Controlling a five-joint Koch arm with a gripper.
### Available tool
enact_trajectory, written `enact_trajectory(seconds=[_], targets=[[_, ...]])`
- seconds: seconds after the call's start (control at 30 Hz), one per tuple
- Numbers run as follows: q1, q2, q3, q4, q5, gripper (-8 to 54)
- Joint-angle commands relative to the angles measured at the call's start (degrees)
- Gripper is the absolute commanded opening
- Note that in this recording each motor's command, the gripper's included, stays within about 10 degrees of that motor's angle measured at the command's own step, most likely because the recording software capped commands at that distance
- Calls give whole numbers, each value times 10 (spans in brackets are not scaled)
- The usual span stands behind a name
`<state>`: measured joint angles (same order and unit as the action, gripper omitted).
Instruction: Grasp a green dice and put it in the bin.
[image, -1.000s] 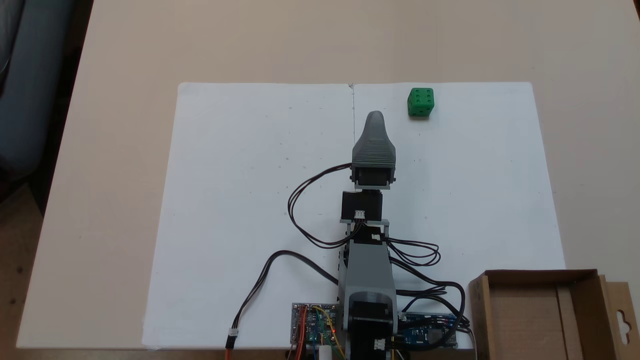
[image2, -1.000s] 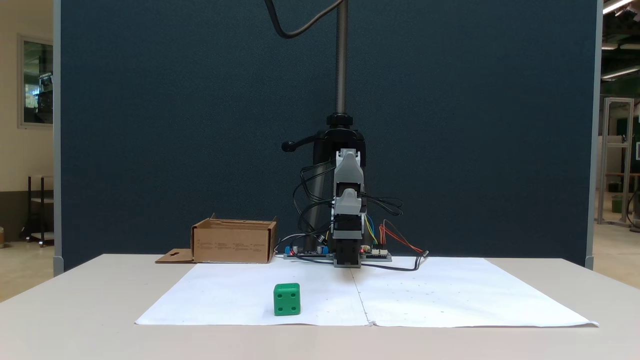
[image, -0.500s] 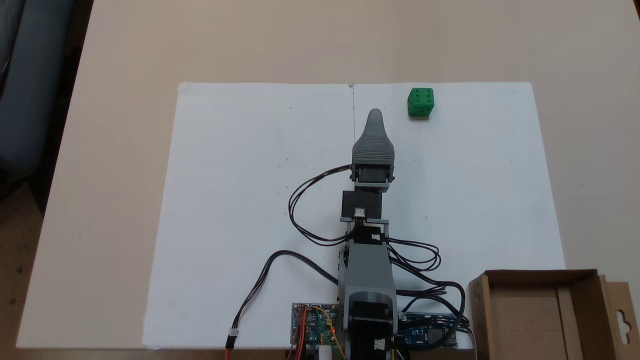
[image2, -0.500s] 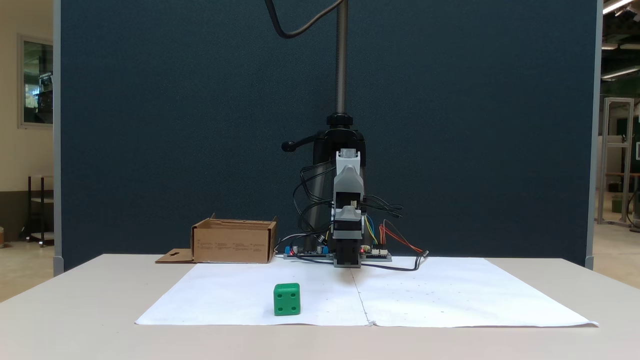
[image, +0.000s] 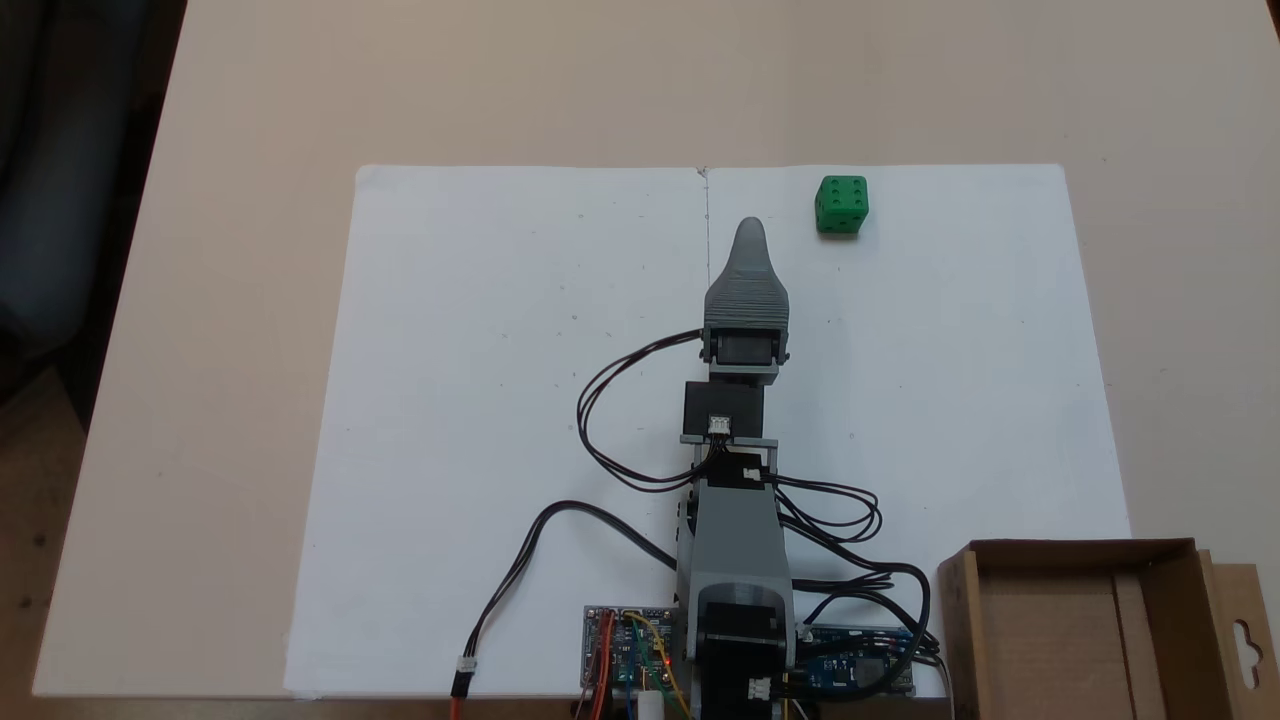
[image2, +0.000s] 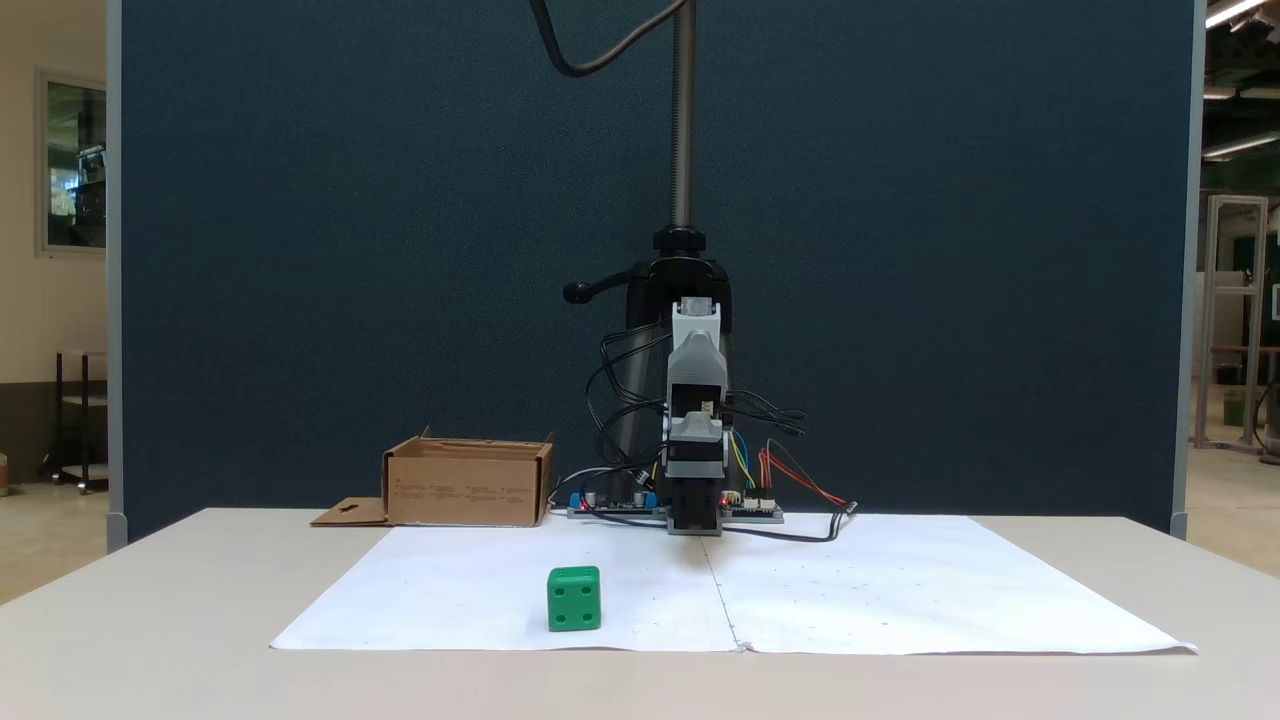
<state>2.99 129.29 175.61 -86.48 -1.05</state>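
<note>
Sitting near the top edge of a white paper sheet (image: 500, 400), right of centre in the fixed view from above, is the green dice (image: 841, 205). It rests flat on the paper, with its top face showing six pips. In the fixed view from the front, the same green dice (image2: 574, 599) stands low and left of centre, close to the sheet's near edge, showing a face with four pips.

The paper covers the middle of a pale beige tabletop (image: 200, 300). A grey and black robot arm (image: 735, 560) rises from the bottom centre of the view from above and reaches toward the top of the frame. Its hand (image: 750, 235) ends in one narrow grey tip, just left of and slightly below the dice, apart from it. One jaw lies over the other, but the hand is part open. It holds nothing.

The bin (image: 1085, 640), an open brown cardboard box, sits at the lower right corner of the view from above, well apart from the dice. In the front view the bin (image2: 468, 483) stands at middle left, beside the arm's base, in front of a dark blue partition (image2: 350, 250). Black cables (image: 600, 420) loop around the arm.
</note>
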Motion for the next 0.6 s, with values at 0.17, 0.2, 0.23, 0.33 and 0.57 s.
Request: enact_trajectory(seconds=[0.17,0.2,0.23,0.33,0.57], targets=[[4,62,39,-11,-11,446],[4,62,39,-11,-11,445],[1,62,39,-11,-11,444],[-3,62,39,-13,-13,447],[-53,62,39,-13,-11,441]])
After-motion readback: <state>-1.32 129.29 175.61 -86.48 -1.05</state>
